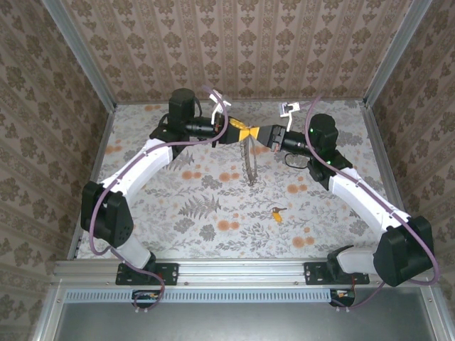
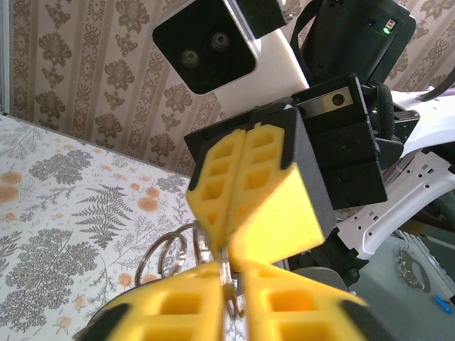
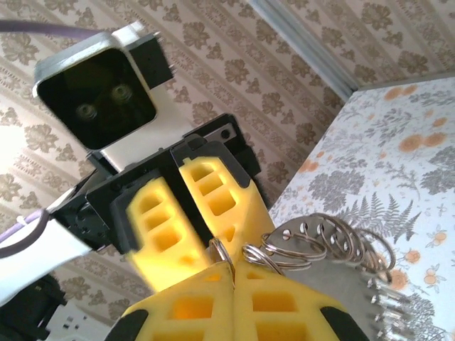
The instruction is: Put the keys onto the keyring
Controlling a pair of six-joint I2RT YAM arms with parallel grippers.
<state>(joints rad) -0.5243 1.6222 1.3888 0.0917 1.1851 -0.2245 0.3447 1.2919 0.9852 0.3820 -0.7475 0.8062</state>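
The keyring (image 1: 249, 162) hangs edge-on below the point where both grippers meet, above the middle of the table at the back. My left gripper (image 1: 245, 133) and right gripper (image 1: 264, 135) stand tip to tip, the right shut on a small metal ring at its top, the left opening. In the left wrist view my left gripper (image 2: 229, 275) lets go of that ring (image 2: 228, 264), with the right fingers (image 2: 245, 188) pressing from above. In the right wrist view my right gripper (image 3: 232, 268) holds the ring (image 3: 222, 249); several split rings (image 3: 288, 252) hang off a holed metal band (image 3: 334, 231). The key (image 1: 276, 212) lies on the table.
The flowered tablecloth (image 1: 178, 206) is walled by patterned panels on three sides, with aluminium posts (image 1: 82, 57) at the back corners. Purple cables (image 1: 185, 142) loop along both arms. The key lies well below and nearer than the grippers, between the two forearms.
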